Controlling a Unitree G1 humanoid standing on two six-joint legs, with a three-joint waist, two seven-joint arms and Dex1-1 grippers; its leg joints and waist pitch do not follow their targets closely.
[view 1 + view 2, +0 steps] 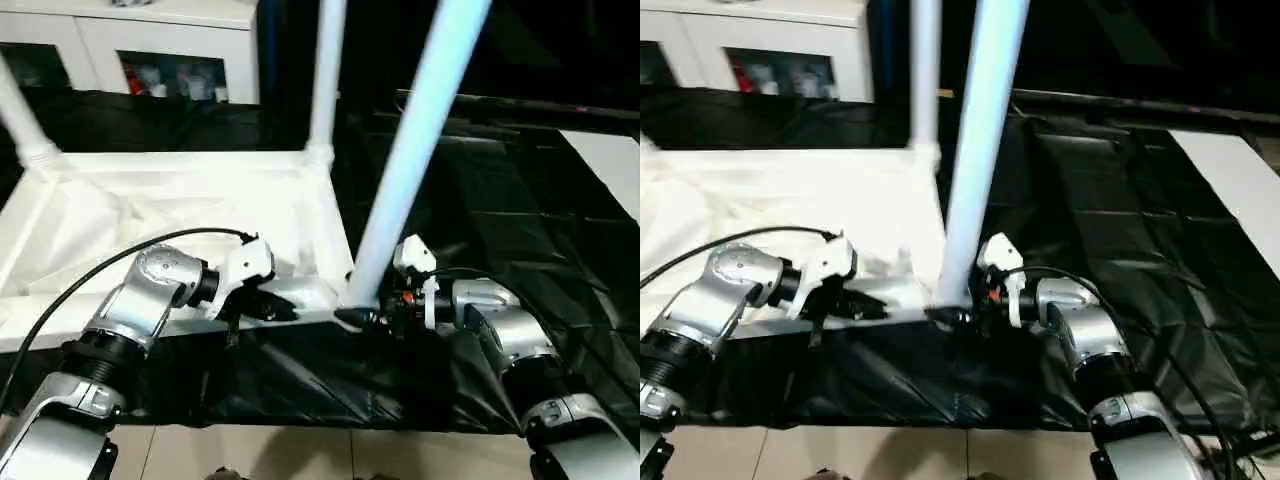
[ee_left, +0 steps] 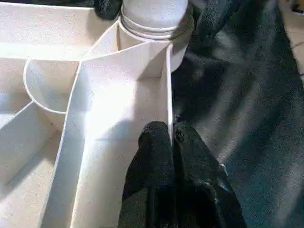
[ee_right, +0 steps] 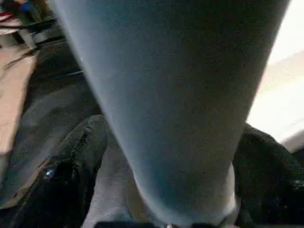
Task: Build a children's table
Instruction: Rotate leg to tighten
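**Near-corner leg seated, right gripper spread around its base**

The children's table top lies upside down, ribbed underside up, across the left and centre of the head view on the black-covered desk. Three legs stand in its corner sockets: one at the upper left edge of the frame, one at upper centre, and the near leg rising from the lower-centre corner toward the top right.

The step in hand looks like fitting this near leg. The right gripper sits at the leg's foot with its black fingers spread apart on either side of the tube; whether they touch it I cannot tell. The left gripper has its fingers pressed together over the top's thin edge wall, just beside the socket, apparently steadying the top.

Judging from this, the next move calls for checking that the leg is pushed fully home, then drawing the right gripper clear without knocking the tube askew. A fourth socket at the lower left corner would still need its leg, though that corner is beyond the left edge of the frame.

Around: a white cabinet at upper left and a white sheet at the right edge. The standing legs crowd any reach across the top.
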